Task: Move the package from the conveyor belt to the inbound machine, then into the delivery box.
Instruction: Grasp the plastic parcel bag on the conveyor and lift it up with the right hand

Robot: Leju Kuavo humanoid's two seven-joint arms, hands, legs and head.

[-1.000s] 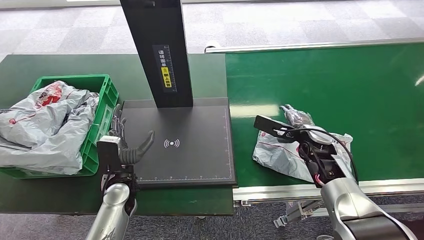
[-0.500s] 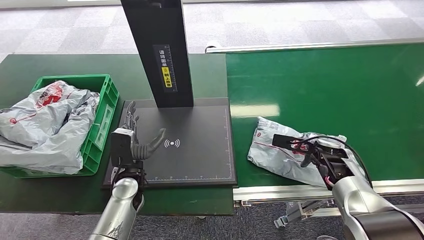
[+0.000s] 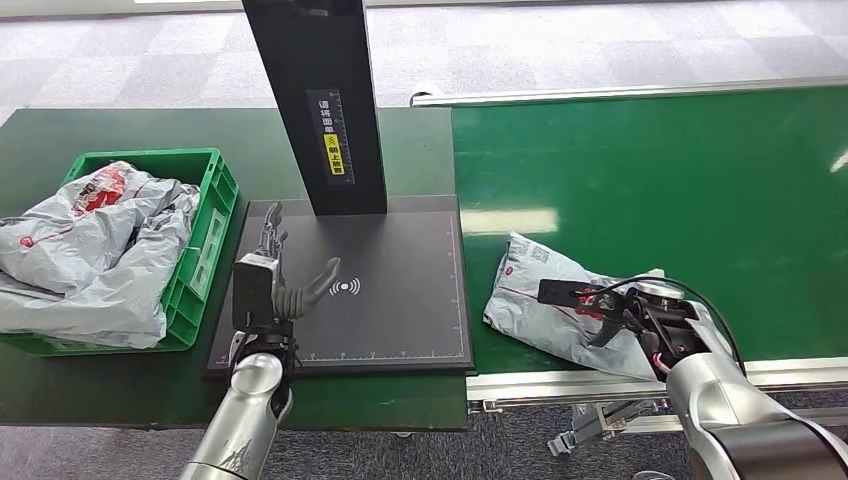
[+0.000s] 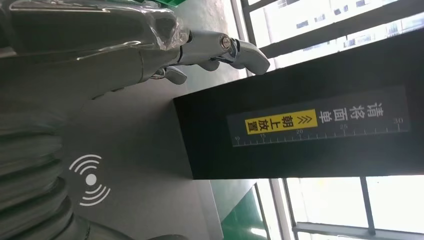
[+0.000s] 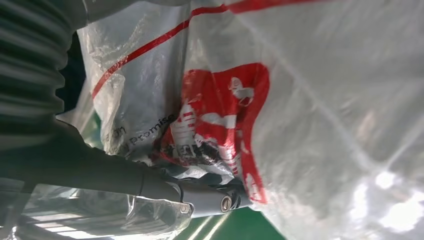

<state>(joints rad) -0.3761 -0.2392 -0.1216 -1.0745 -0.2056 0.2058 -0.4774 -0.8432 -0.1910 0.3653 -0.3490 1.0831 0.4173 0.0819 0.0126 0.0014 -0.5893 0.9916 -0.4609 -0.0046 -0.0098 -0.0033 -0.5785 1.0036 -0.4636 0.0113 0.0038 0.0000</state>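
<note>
While package hides right robot hand fingers, grip unclear | left robot hand spread, empty

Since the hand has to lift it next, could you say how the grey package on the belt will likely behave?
The package looks like a wrinkled plastic mailer, so it will probably sag and fold. Its glossy film may slip under the right hand. Lying flat, it seems light and unlikely to roll.
</note>
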